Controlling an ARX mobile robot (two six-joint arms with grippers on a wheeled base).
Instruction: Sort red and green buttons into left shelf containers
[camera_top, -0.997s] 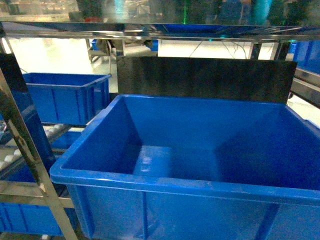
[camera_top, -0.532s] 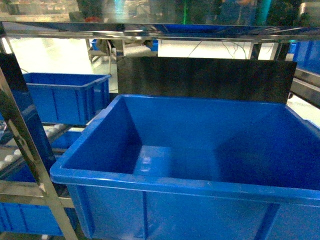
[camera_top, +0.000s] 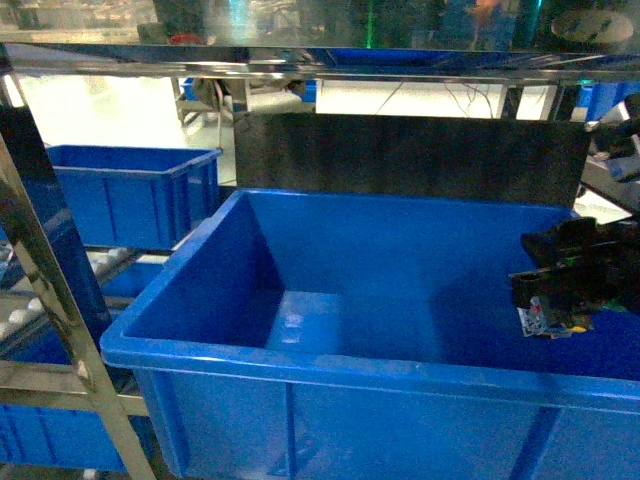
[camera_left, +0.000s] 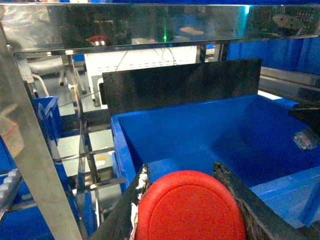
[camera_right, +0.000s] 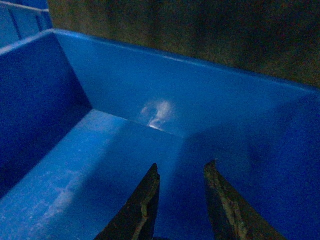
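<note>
Left jaws: left gripper (camera_left: 187, 200) pinches the red mushroom button (camera_left: 189, 210) by its cap edges, at 6 o'clock in the left wrist view, short of the big blue bin (camera_top: 330, 365).
Handling: judged light, rigid, smooth-capped and slippery; the dark body, hidden here, would likely give a surer hold.
Right jaws: right gripper (camera_right: 182, 200) hangs inside the bin at 3 o'clock, slightly spread, a small item held between the fingers.
Green button: not seen.
Side bin: smaller blue bin (camera_top: 130, 190) at 9 o'clock on the steel shelf (camera_top: 45, 290).
</note>
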